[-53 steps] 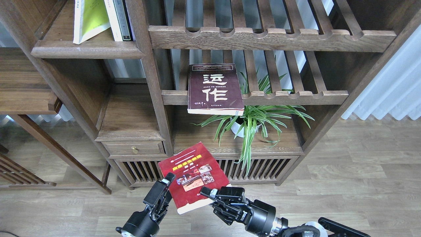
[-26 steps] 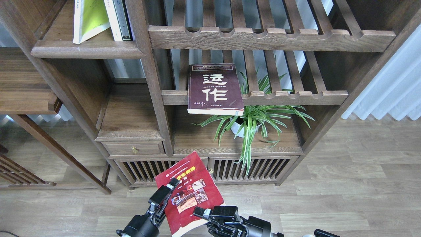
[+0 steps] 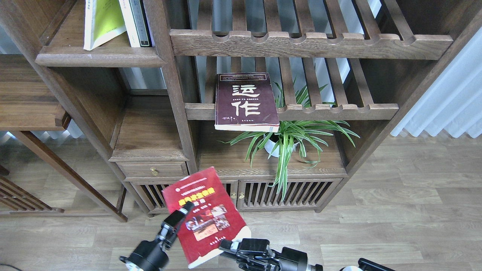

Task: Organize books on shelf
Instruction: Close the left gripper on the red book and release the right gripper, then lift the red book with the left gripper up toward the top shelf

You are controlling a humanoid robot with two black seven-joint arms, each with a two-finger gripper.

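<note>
The red book (image 3: pixel 205 214) with small photos on its cover hangs tilted low in the head view, in front of the cabinet doors. My left gripper (image 3: pixel 176 223) grips its left edge, one finger lying over the cover. My right gripper (image 3: pixel 230 246) sits at the book's lower right corner, touching or just under it; its jaws are not clear. The maroon book (image 3: pixel 244 101) with big white characters lies flat on a slatted rack, overhanging the front rail. The yellow-green book (image 3: pixel 103 22) leans on the solid shelf (image 3: pixel 98 57) at top left.
Thin white and dark-spined books (image 3: pixel 136 22) stand beside the yellow-green one. A potted spider plant (image 3: pixel 290 141) sits under the maroon book. Slatted racks (image 3: pixel 308 43) fill the upper right. A small drawer (image 3: pixel 152 170) and slatted cabinet doors (image 3: pixel 290 194) are below, with wood floor in front.
The red book has moved left and down and turned a little, carried along by my left gripper. My right gripper has sunk lower, toward the bottom edge of the view.
</note>
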